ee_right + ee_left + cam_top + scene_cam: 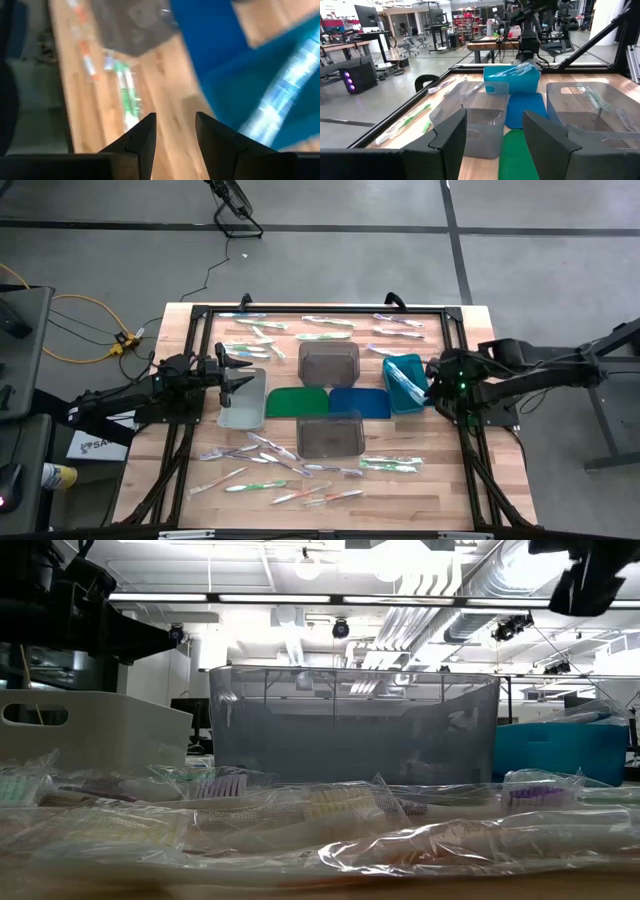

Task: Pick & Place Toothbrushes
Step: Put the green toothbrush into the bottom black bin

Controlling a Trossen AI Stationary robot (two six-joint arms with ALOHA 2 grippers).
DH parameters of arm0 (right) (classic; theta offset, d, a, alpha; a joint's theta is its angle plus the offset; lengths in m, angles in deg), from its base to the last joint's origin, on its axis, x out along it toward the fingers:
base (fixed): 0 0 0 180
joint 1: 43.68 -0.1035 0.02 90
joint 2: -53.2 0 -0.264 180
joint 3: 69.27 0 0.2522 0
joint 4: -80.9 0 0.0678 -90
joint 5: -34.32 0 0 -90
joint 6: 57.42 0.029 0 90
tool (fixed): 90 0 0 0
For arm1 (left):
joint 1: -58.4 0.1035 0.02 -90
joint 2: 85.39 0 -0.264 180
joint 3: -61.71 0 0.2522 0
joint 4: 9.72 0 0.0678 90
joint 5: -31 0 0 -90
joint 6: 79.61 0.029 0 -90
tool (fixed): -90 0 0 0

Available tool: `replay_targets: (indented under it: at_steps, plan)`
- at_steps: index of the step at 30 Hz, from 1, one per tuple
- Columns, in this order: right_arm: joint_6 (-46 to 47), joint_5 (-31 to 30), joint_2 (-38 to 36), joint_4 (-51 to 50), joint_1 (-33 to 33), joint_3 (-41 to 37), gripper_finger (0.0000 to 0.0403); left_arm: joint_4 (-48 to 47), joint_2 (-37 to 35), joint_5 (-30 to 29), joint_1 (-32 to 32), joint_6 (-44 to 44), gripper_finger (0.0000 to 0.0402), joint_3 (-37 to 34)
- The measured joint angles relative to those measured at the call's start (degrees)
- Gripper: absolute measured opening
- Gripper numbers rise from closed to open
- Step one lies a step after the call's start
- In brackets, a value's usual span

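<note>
Progress: only a small part seems done. A few wrapped toothbrushes point(408, 386) lie in the teal bin point(392, 366); I see none in the other bins.
Left to do: most toothbrushes are on the bench point(455, 480), one group along the far edge point(325, 329) and one along the near edge point(290, 465). I judge that much sorting remains.
Bins: two grey bins stand in the middle, one far point(328, 363) and one near point(330, 436). A light grey bin point(243, 398) stands on the left, the teal bin on the right.
Mats: a green mat point(297, 402) and a blue mat point(359, 402) lie flat between the bins, touching each other.
Right gripper point(432, 383): it hovers at the outer side of the teal bin. In the right wrist view the fingers point(141, 135) stand apart with a moderate gap and nothing is between them.
Left gripper point(236, 371): it waits above the light grey bin. Its fingers point(447, 137) are wide apart and hold nothing.
Bench: light wood boards with a black frame point(330, 310) around the work area.
Room: grey floor with dark lines, and a yellow cable point(85, 330) on the floor to the left. The low view shows a ceiling with bright lamps and pipes. The left wrist view shows desks and chairs behind.
</note>
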Motion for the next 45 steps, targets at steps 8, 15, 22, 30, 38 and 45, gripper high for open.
replay_targets:
  at_steps: [8,15,22,30,38,45]
  plan:
    - [3.24,-5.69,7.76,12.14,-14.61,-0.02,0.0117,0.00,-0.01,-0.19,0.00,0.00,0.0187,0.00]
    - [10.31,-9.54,19.33,17.40,-23.05,-0.02,0.0116,0.00,-0.01,-0.20,0.00,0.00,0.0187,0.01]
    - [15.18,-10.21,30.08,21.20,-27.07,-0.02,0.0116,0.00,-0.01,-0.22,0.00,0.00,0.0187,0.01]
    - [15.24,-10.33,39.87,23.52,-28.08,-0.04,0.0116,0.00,-0.01,-0.24,0.00,0.00,0.0187,-0.01]
    - [15.27,-9.09,46.05,27.67,-28.06,-0.04,0.0116,0.00,0.01,-0.24,0.00,0.00,0.0187,-0.01]
    - [18.09,-10.51,48.67,28.65,-28.04,-0.04,0.0116,0.00,0.00,-0.24,0.00,0.00,0.0187,0.01]
